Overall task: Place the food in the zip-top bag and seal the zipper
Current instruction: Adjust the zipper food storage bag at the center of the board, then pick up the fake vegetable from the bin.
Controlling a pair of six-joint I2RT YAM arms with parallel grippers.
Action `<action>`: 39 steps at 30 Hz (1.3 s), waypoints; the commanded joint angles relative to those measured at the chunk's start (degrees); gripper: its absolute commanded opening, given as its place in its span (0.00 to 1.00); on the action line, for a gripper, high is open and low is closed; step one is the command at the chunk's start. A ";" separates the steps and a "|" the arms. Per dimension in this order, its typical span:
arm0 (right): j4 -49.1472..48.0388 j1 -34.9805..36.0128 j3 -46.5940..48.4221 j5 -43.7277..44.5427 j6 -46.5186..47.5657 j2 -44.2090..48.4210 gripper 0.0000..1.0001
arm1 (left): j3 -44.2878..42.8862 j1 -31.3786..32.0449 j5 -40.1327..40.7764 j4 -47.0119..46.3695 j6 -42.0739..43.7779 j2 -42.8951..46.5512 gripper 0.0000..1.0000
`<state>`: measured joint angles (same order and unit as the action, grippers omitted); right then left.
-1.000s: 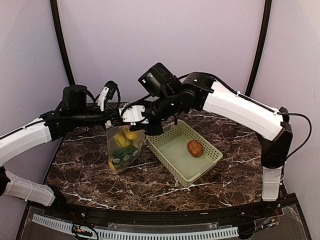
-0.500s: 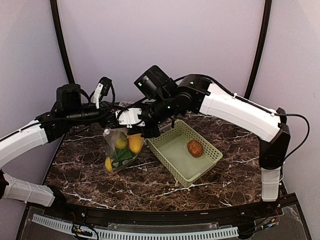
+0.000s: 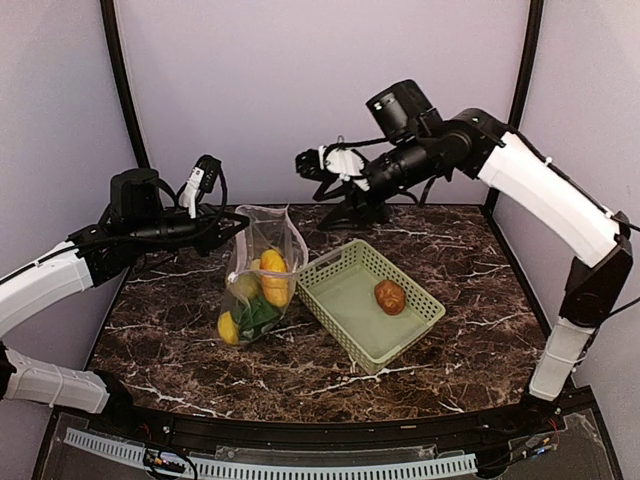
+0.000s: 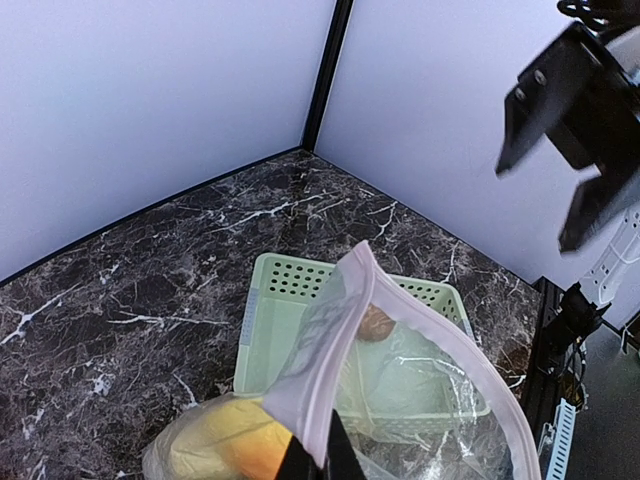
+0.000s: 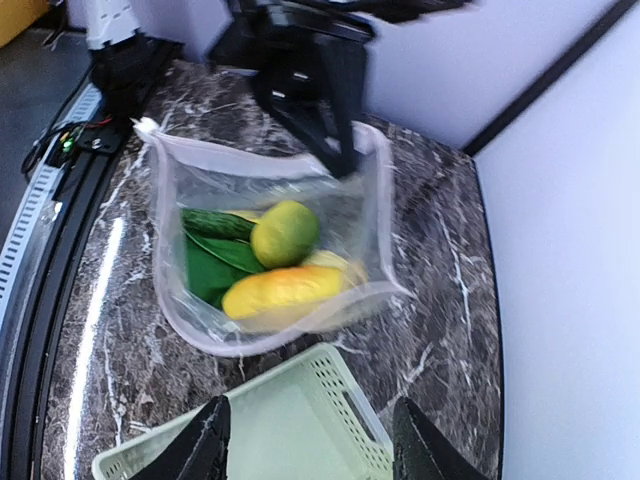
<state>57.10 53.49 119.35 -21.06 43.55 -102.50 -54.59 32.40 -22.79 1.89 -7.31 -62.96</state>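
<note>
The clear zip-top bag stands on the marble with its mouth gaping. My left gripper is shut on its rim, and the pinkish zipper rises from my left gripper in the left wrist view. Inside lie a yellow lemon, an orange piece, a round yellow-green one and green leaves. The brown potato sits in the pale green basket. My right gripper hangs open high above the bag's right side, holding nothing; its view looks down on the bag.
The basket's corner lies directly under my right gripper. Black frame posts and grey walls close the back and sides. The table's near rail runs past the bag in the right wrist view.
My right gripper has opened, let go of the bag's rim and swung up and to the right. The bag has settled lower with its mouth held only by my left gripper.
</note>
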 commanded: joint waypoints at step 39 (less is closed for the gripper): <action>-11.54 -15.30 -38.14 22.99 19.88 -8.91 0.99 | 0.19 -0.15 -0.67 -0.92 0.24 1.20 0.01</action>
<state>46.13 37.23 82.46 -1.48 61.93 -109.01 -54.59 32.40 -22.74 2.20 -7.29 -63.05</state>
